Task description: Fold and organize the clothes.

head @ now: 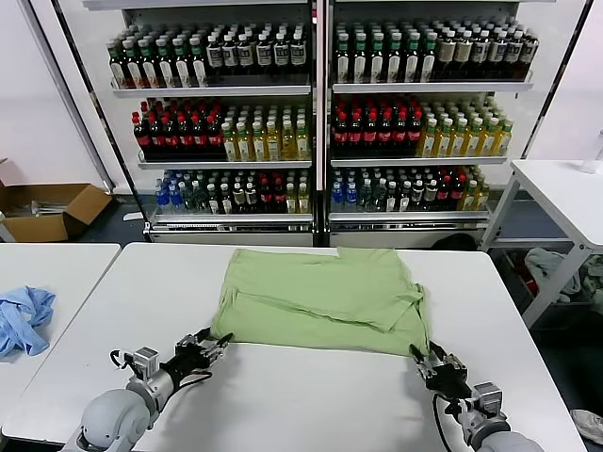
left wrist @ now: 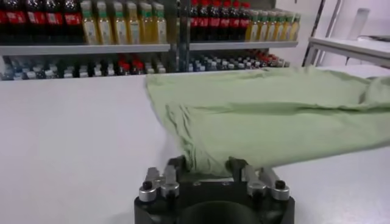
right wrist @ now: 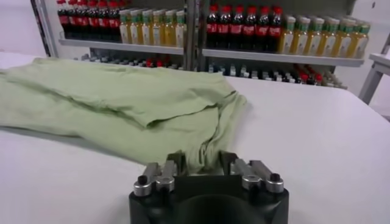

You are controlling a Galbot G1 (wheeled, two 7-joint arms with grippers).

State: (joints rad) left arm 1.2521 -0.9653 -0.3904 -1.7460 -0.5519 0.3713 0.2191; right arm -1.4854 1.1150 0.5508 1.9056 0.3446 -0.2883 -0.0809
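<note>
A light green shirt (head: 320,297) lies spread and partly folded on the white table (head: 311,395), with its print hidden. My left gripper (head: 219,341) is at the shirt's near left corner. In the left wrist view the shirt (left wrist: 268,115) narrows into that gripper (left wrist: 206,165) and sits between the open fingers. My right gripper (head: 419,356) is at the near right corner. In the right wrist view the shirt (right wrist: 122,100) bunches in pleats between the fingers of that gripper (right wrist: 201,159). Both grippers are low, at the table surface.
A crumpled blue cloth (head: 24,320) lies on a second table at the left. A cardboard box (head: 47,209) stands on the floor behind it. Shelves of bottles (head: 320,113) stand behind the table. Another white table (head: 565,188) is at the right.
</note>
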